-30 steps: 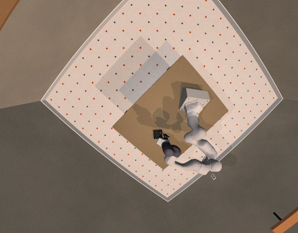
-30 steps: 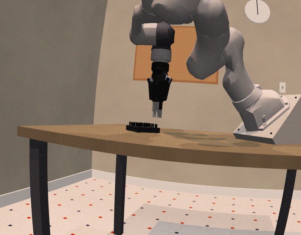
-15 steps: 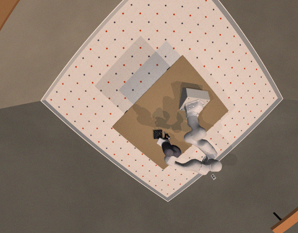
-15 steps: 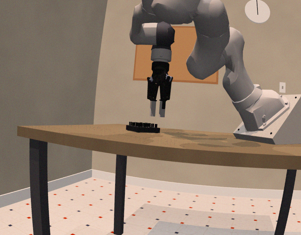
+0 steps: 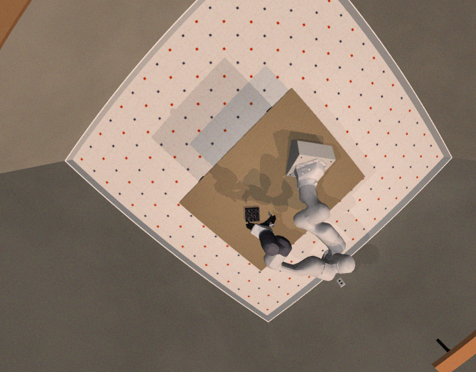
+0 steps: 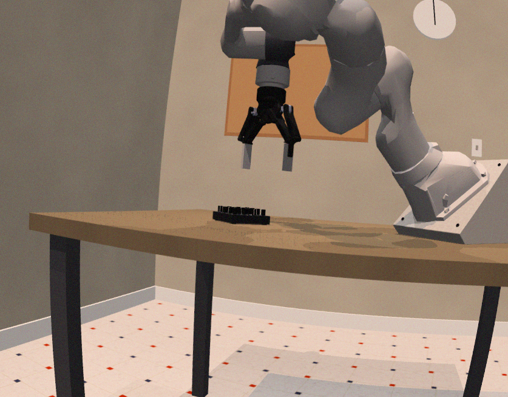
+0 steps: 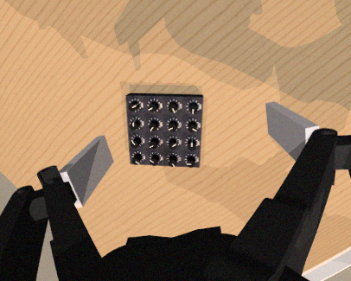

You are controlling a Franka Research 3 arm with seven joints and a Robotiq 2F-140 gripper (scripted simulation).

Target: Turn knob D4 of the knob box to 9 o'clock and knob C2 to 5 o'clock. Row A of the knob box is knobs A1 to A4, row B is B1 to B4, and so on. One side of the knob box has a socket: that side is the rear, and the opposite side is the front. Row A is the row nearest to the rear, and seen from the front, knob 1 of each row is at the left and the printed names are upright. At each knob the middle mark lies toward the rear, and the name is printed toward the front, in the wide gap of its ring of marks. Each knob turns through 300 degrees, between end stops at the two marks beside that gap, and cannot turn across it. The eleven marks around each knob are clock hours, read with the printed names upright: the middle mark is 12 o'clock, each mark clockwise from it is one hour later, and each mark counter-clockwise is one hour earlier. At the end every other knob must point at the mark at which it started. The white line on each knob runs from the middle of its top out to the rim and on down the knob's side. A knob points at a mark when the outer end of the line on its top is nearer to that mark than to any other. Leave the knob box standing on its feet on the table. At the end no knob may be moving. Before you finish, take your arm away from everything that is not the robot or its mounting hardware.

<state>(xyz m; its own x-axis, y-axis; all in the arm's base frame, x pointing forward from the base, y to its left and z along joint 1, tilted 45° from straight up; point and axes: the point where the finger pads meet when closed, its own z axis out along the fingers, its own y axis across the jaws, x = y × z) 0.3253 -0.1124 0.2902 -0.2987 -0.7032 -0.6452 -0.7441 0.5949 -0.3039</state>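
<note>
The knob box is a small black square block with four rows of black knobs. It stands flat on the wooden table. The white lines on the knobs are too small to read. My gripper is wide open and empty. It hangs well above the box, a little toward the robot base. In the wrist view the two grey fingertips stand either side of the box, far clear of it.
The robot's grey base sits on the table to the right of the box. The table's edge shows at the lower right of the wrist view. Arm shadows fall across the table top.
</note>
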